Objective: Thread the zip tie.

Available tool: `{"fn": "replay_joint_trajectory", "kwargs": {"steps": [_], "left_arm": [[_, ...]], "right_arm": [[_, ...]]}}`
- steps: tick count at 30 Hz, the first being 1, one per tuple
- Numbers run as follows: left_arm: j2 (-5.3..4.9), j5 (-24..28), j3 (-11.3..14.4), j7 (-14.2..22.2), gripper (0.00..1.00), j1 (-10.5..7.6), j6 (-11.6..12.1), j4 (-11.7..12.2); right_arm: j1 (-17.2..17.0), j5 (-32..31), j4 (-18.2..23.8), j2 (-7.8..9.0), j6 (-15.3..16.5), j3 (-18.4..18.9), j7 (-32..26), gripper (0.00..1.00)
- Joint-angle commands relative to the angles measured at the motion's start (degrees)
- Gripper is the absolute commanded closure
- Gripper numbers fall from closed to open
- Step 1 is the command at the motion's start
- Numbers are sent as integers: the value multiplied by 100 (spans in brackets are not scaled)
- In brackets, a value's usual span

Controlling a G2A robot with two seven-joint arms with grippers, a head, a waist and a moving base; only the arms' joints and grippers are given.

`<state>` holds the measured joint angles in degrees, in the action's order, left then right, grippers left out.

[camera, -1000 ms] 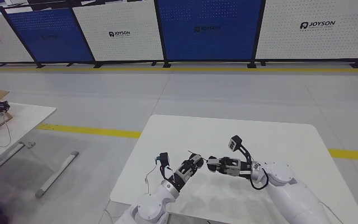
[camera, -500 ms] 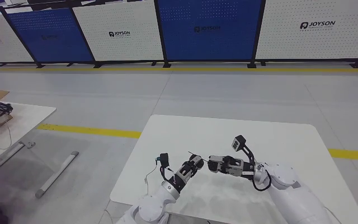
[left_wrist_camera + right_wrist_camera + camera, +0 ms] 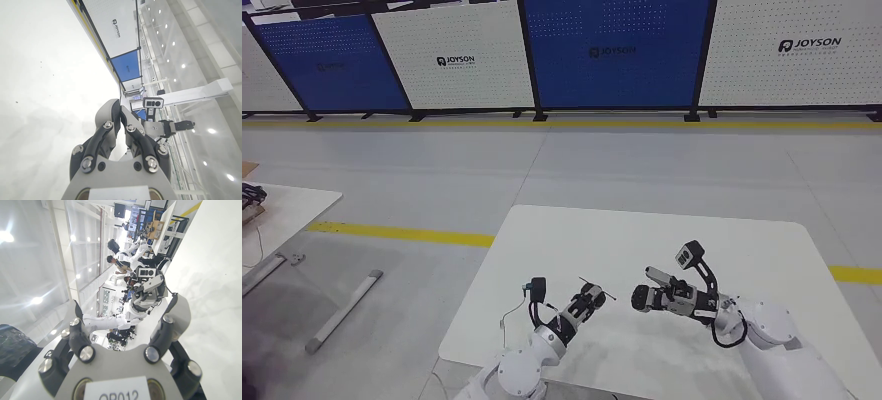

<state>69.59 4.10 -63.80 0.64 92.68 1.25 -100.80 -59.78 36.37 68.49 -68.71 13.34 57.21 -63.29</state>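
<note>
Zip tie pinched in left gripper; right gripper spread wide.

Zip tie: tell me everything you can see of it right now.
The zip tie is a thin, dark, straight strip, plastic by its look. It is pinched in the shut left gripper and sticks out on both sides of it, slanted, over the white table near its front edge. One end points toward the open right gripper, which does not touch it. Its head and any loop are too small to make out.
</note>
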Motion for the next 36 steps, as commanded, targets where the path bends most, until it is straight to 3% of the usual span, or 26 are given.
{"fn": "replay_joint_trajectory", "kwargs": {"steps": [1, 9, 11, 14, 16, 19, 21, 33, 36], "left_arm": [[0, -2, 0, 0, 100, 0, -1, 0], [6, 44, 1, -26, 100, -9, -16, 27], [26, 273, -5, -78, 100, -50, -81, 65], [54, 839, -66, -45, 100, -97, -233, 35], [56, 1209, -171, 41, 100, -92, -318, -33], [40, 1767, -352, 385, 100, -35, -422, -173], [40, 1767, -352, 385, 100, -35, -422, -173], [40, 1767, -352, 385, 100, -35, -422, -173], [48, 1647, -353, 246, 100, -85, -318, -194]], "right_arm": [[0, 0, 1, 0, 1, 0, 1, 0], [-51, -193, 138, 11, 16, -10, 52, 0], [-76, -257, 152, 42, 43, 74, -57, 0], [-110, -3, 178, 110, 119, 301, -705, 0], [-120, 99, 138, 175, 201, 505, -1195, 0], [-200, 114, 174, 259, 179, 759, -1479, 0], [-210, 69, 127, 286, -31, 815, -1492, 0], [-210, 69, 127, 286, -31, 815, -1492, 0], [-210, 69, 127, 286, -31, 815, -1492, 0]]}}
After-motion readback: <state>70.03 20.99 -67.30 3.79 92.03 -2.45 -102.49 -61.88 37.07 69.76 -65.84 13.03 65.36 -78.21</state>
